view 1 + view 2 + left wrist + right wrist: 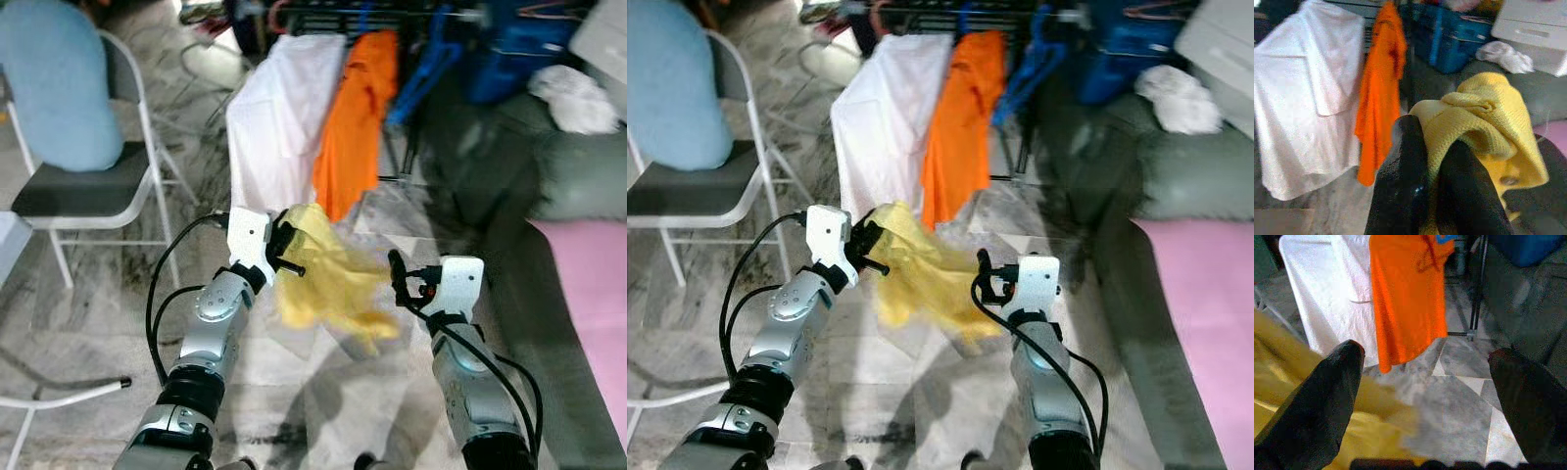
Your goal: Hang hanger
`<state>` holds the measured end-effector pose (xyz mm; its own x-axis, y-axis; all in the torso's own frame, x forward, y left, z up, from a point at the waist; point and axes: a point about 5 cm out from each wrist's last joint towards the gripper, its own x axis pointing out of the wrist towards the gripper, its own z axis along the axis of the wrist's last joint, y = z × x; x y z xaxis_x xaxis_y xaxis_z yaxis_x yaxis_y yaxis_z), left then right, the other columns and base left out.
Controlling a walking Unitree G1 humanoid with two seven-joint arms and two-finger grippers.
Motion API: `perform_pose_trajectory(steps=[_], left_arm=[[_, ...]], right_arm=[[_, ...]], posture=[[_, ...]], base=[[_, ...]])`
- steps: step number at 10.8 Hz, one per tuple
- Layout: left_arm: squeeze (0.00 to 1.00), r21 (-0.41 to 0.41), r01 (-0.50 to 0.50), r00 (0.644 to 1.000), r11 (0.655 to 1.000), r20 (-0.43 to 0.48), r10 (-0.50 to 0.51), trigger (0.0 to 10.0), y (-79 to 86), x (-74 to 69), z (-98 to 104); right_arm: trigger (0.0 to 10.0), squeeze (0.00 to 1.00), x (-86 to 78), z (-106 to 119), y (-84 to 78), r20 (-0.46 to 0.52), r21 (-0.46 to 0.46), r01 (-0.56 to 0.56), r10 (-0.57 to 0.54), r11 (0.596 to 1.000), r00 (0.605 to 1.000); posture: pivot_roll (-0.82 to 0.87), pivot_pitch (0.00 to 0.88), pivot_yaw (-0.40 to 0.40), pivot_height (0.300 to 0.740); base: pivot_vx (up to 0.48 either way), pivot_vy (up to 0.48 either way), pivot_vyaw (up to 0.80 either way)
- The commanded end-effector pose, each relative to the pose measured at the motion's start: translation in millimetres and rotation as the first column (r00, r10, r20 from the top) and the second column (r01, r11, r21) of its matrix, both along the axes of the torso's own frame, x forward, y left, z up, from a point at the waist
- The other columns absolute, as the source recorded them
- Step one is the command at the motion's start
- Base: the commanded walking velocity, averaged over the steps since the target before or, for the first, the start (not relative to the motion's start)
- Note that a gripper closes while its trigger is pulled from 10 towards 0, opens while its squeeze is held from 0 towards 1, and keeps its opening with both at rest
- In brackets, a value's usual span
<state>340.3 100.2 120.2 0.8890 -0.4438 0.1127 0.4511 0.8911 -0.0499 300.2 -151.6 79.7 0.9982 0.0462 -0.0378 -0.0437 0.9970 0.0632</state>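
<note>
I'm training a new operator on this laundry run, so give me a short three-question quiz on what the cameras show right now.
1. True or false: the left tool is shut on the yellow garment.
2. Multiple choice: what hangs right beside the white garment on the rack? A) an orange garment B) a green towel C) a black coat
3. Fill in: the right tool has its fingers ____, with the marble floor seen between them.

Key: 1 true; the left wrist view shows both black fingers pinching a fold of yellow cloth. 2 A; the orange garment hangs next to the white one. 3 open.
</note>
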Motion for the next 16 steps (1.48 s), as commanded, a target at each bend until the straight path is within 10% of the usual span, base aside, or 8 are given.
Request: perform_pose_trajectory(steps=[1,6,16], left_arm=[[0.0,-0.013,-0.021,1.0,1.0,0.02,0.022,10.0,1.9,-2.5,-0.7],[0.0,-0.038,-0.038,0.999,0.999,0.038,0.039,10.0,-11.1,22.3,16.5],[0.0,-0.03,-0.009,0.999,1.0,0.03,0.01,10.0,-17.1,20.6,7.9]], right_arm=[[10.0,0.0,-3.0,-3.1,-0.9,-0.01,-0.017,-0.013,0.013,1.0,1.0],[10.0,0.0,25.6,17.4,-3.9,0.044,-0.035,-0.019,0.021,0.999,0.999],[10.0,0.0,22.5,17.4,-16.2,0.079,-0.069,0.053,-0.047,0.996,0.996]], posture=[[-0.1,0.091,-0.022,0.74],[-0.14,0.0,-0.049,0.74],[-0.19,0.0,-0.01,0.74]], base=[[0.382,0.0,0.0],[0.385,0.0,0.0],[0.38,0.237,0.0]])
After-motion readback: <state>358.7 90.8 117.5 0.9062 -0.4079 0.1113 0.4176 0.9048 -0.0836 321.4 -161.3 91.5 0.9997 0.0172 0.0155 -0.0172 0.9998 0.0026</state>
